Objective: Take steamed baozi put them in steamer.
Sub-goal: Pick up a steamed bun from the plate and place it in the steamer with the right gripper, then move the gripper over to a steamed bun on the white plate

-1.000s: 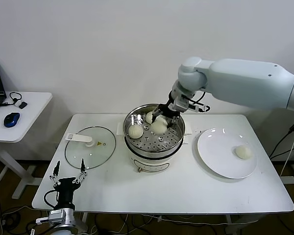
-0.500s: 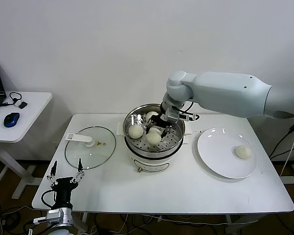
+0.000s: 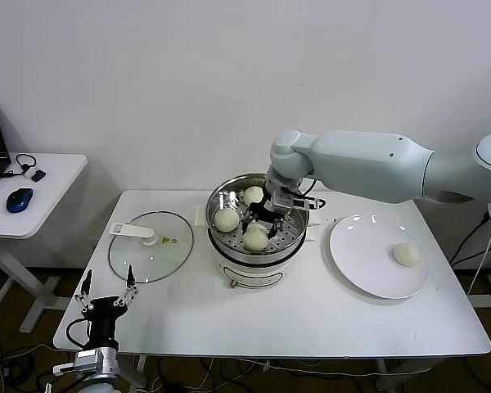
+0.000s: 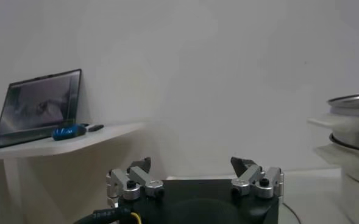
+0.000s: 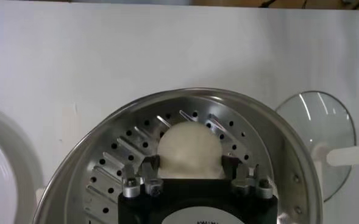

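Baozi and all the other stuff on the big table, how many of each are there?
Baozi in the steamer: 3
Baozi on the plate: 1
Steamers: 1
Plates: 1
Glass lids: 1
Total: 7 things, 4 of them baozi.
The right gripper is around the front baozi in the steamer; the left gripper waits by the table's front edge.

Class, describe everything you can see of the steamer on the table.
The steamer is a round, shiny metal pot on a white base, standing upright between the glass lid and the white plate. Its lid is off. Inside is a perforated tray holding three baozi. The right gripper reaches into it, with its fingers on either side of one bun.
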